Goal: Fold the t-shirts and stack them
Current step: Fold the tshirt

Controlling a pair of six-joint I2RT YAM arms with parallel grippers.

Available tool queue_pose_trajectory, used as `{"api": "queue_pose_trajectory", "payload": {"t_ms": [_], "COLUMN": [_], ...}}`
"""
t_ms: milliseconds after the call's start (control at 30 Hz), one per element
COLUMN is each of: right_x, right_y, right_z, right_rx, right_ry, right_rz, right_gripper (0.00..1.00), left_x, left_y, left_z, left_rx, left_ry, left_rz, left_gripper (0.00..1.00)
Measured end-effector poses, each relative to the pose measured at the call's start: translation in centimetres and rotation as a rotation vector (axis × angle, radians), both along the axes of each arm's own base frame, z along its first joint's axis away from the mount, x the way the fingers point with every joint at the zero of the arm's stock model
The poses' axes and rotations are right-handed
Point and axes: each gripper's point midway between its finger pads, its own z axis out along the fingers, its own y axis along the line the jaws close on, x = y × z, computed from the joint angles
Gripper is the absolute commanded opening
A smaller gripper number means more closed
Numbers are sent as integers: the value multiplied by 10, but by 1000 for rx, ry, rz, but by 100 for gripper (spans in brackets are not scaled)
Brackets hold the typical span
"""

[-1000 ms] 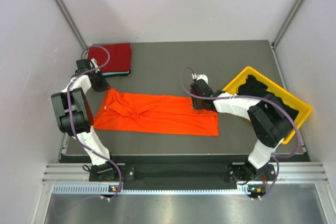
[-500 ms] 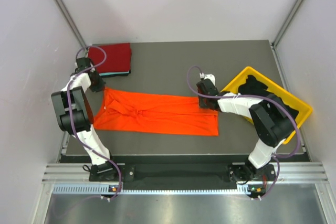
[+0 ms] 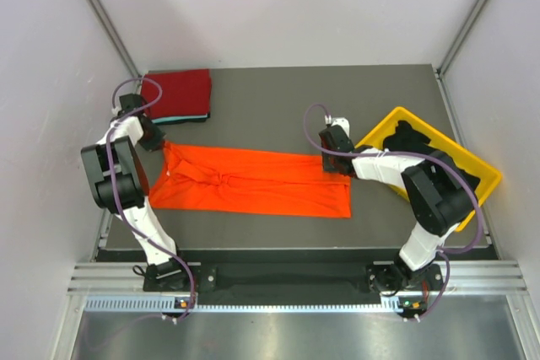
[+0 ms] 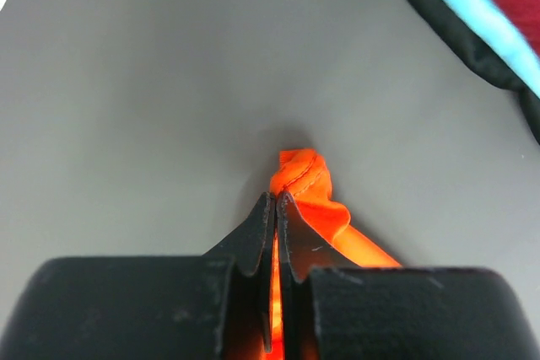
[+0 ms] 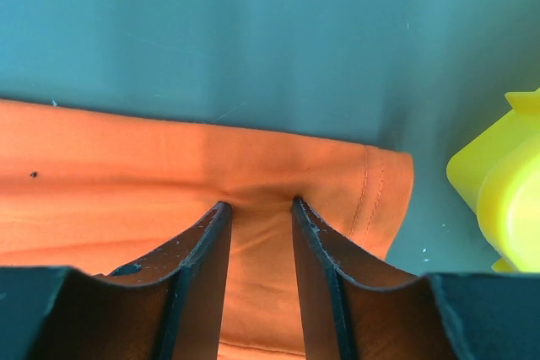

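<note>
White arm links (image 3: 150, 229), black joints (image 3: 110, 179), purple cables (image 3: 479, 217), black tapered fingers (image 5: 198, 259)

Hidden bits
Yellow bin (image 5: 506, 200) cropped at rt edge — teal shirt (image 4: 469, 13) mostly under dark red shirt (image 3: 177, 93)

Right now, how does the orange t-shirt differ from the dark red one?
The orange t-shirt lies stretched across the table; the dark red t-shirt is folded small in the far left corner. The orange one lies alone, the dark red one tops a stack with a teal layer beneath. The left tool pinches the orange one; no tool holds the dark red one. Both are plain cloth.
</note>
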Motion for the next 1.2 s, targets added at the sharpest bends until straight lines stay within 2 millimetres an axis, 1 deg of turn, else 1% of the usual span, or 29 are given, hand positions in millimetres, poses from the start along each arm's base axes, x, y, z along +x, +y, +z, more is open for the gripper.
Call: {"api": "queue_pose_trajectory", "payload": {"t_ms": [67, 300, 367, 400, 433, 533, 633, 700, 800, 867, 967, 1033, 1067, 1133, 1200], "right_x": [0, 0, 0, 0, 0, 0, 0, 0, 1, 1, -1, -4, -5, -2, 4], "right_y": [0, 0, 0, 0, 0, 0, 0, 0, 0, 0, -1, -2, -1, 8, 25], "right_z": [0, 0, 0, 0, 0, 0, 0, 0, 0, 1, 2, 5, 7, 18, 32], "right_rx": [0, 0, 0, -1, -1, -1, -1, -1, 0, 0, -2, -9, -8, 2, 27], "right_ry": [-1, -2, -2, -2, -2, -2, -2, -2, -3, -4, 2, 13, 16, 9, -19], "right_rz": [0, -1, -1, -1, -1, 0, 1, 1, 1, 2, 8, 11, 17, 44, 87], "right_gripper": [35, 35, 35, 35, 35, 35, 35, 35, 36, 36, 38, 40, 40, 43, 45], "left_x": [-2, -10, -12, -13, -14, -16, -18, -20, -26, -38, -57, -65, -67, -71, -77], "left_y": [2, 12, 16, 18, 20, 29, 33, 32, 22, 9, -19, -38, -44, -52, -58], "left_z": [-1, -2, -3, -3, -3, 0, 4, 12, 28, 38, 49, 55, 56, 54, 48], "left_rx": [-3, 5, 7, 12, 15, 29, 41, 43, 43, 37, -14, -66, -86, -121, -148], "left_ry": [6, 33, 40, 44, 46, 48, 46, 41, 4, -18, -56, -82, -89, -92, -82], "left_rz": [22, 94, 111, 122, 130, 158, 167, 155, 112, 76, -4, -56, -71, -90, -97], "left_gripper": [9, 11, 15, 20, 21, 26, 27, 27, 29, 32, 34, 34, 34, 35, 35]}}
